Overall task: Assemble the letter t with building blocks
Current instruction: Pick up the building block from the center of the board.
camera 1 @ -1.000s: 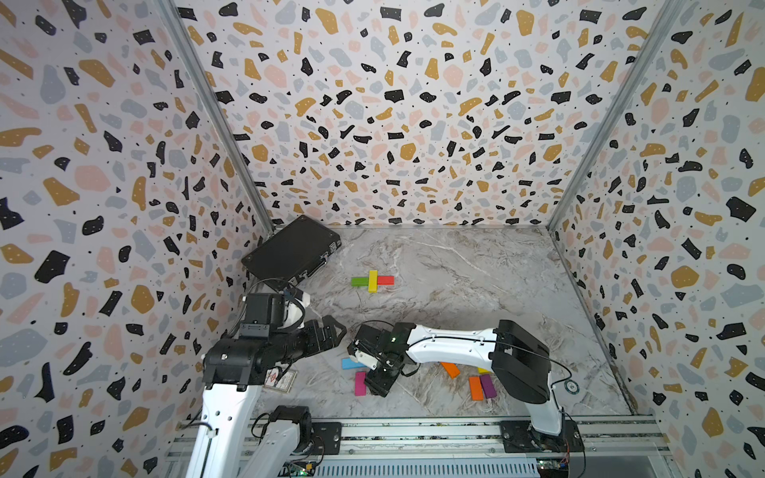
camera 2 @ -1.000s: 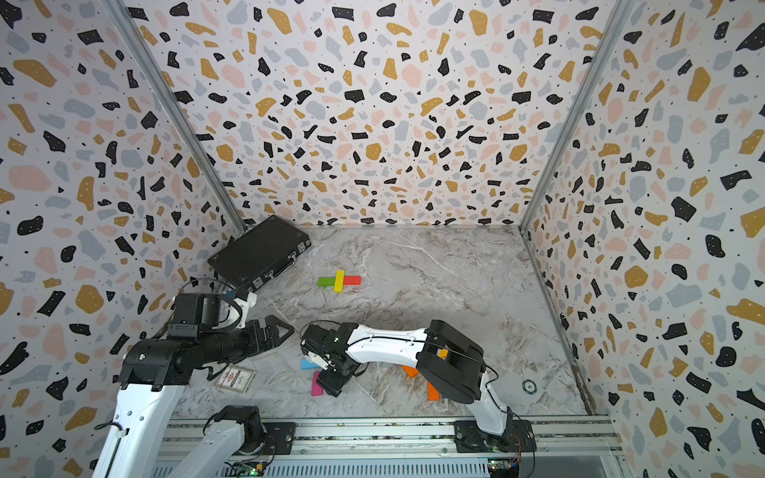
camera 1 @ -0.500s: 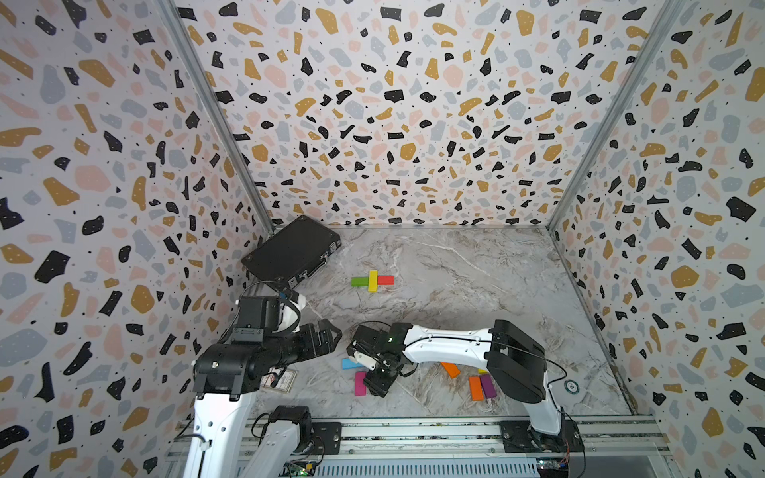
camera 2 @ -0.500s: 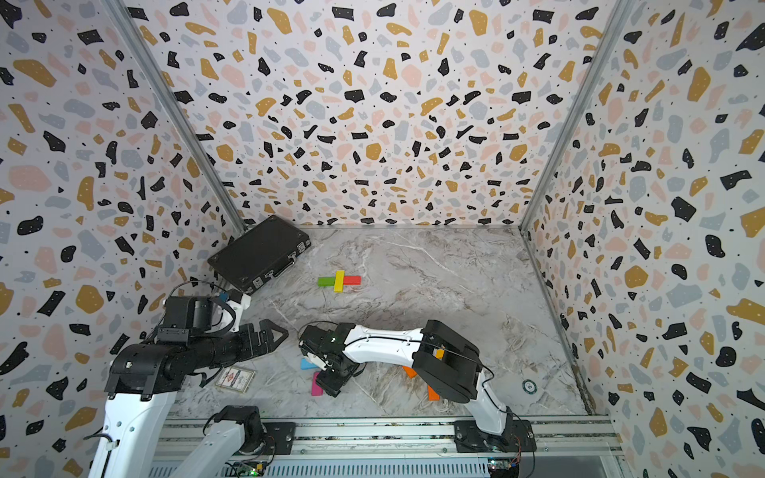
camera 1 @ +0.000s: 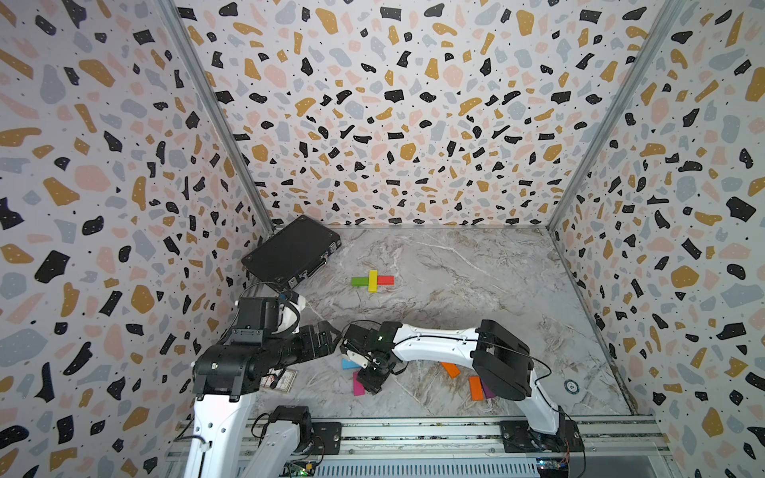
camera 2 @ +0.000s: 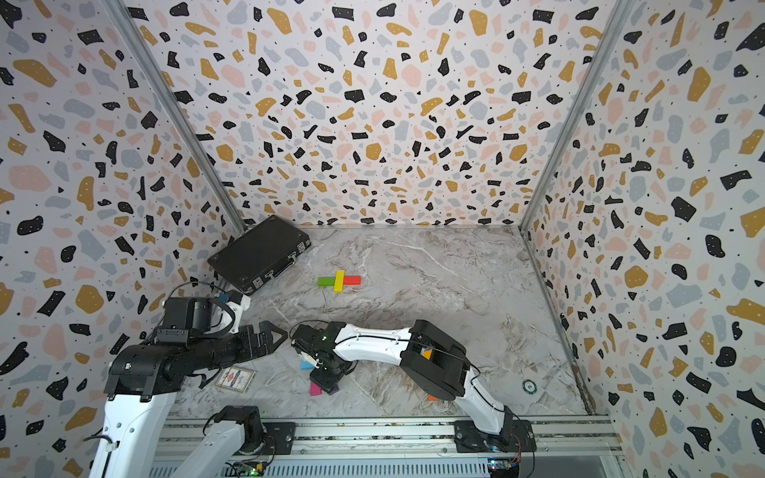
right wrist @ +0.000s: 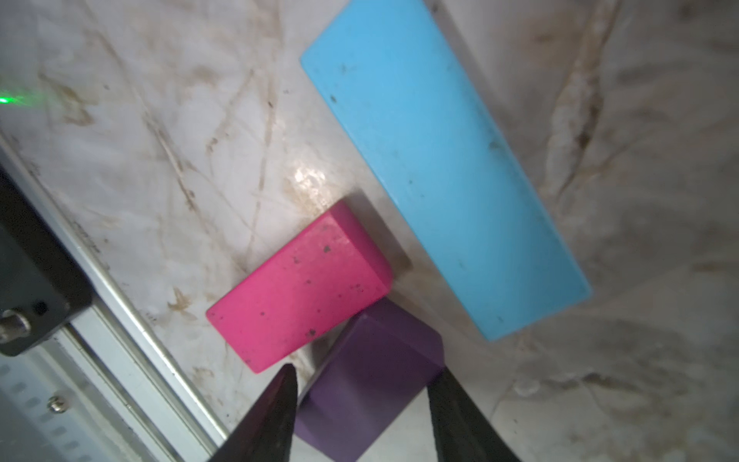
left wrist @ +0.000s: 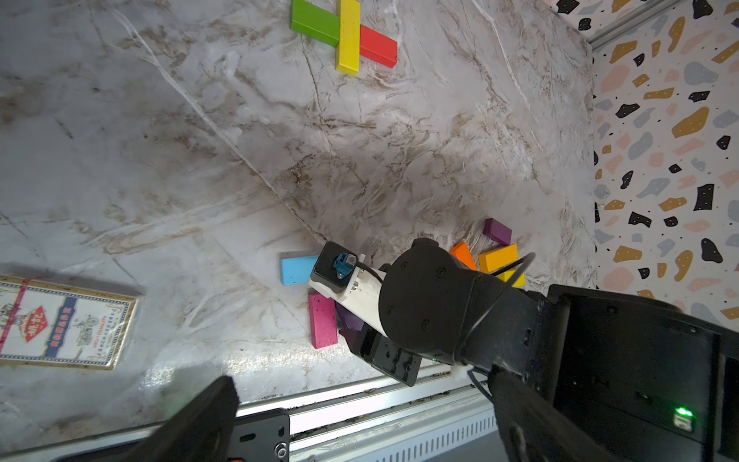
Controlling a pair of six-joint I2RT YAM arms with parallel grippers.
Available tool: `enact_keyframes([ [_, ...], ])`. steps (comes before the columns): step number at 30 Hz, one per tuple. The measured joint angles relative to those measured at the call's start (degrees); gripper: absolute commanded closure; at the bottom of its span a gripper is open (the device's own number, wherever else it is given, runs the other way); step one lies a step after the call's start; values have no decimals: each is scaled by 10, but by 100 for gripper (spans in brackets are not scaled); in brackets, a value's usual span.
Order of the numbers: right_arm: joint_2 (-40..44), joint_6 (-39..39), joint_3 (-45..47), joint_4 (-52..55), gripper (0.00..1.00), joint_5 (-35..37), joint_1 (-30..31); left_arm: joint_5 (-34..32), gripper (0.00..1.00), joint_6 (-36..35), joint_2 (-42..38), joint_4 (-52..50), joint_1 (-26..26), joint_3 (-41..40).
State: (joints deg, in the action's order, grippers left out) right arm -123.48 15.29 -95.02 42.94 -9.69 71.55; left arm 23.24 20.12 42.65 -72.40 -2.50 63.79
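Three blocks by the front rail (camera 1: 414, 430): pink block (right wrist: 300, 288), blue block (right wrist: 440, 172), purple block (right wrist: 372, 380). Astride the purple block, right gripper (right wrist: 364, 404) half-spread; grip unclear. Beside it, left gripper (camera 2: 276, 336) wide apart, empty. Farther, green-yellow-red cross (camera 1: 372, 280); open table (camera 1: 476, 281) around it.

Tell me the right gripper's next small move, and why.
Probably close the right gripper firmly on the purple block before any lift. In the right wrist view its fingers flank that block on both sides, though whether they already pinch it is unclear. The pink block lies against the purple one, so a loose grip or sideways drag would likely disturb it.
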Motion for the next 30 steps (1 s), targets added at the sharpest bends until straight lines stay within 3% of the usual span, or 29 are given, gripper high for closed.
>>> enact_keyframes([
  [5,0,1,2,2,54,17,0,0,0,0,0,0,2,0],
  [9,0,0,5,1,73,34,0,1,0,0,0,2,2,0],
  [13,10,0,18,-2,84,47,-3,1,0,0,0,5,2,-2],
  [23,63,6,97,-12,86,67,-34,31,1,2,9,33,2,-31],
  [30,63,13,70,5,86,74,-87,51,0,5,40,86,2,-59],
])
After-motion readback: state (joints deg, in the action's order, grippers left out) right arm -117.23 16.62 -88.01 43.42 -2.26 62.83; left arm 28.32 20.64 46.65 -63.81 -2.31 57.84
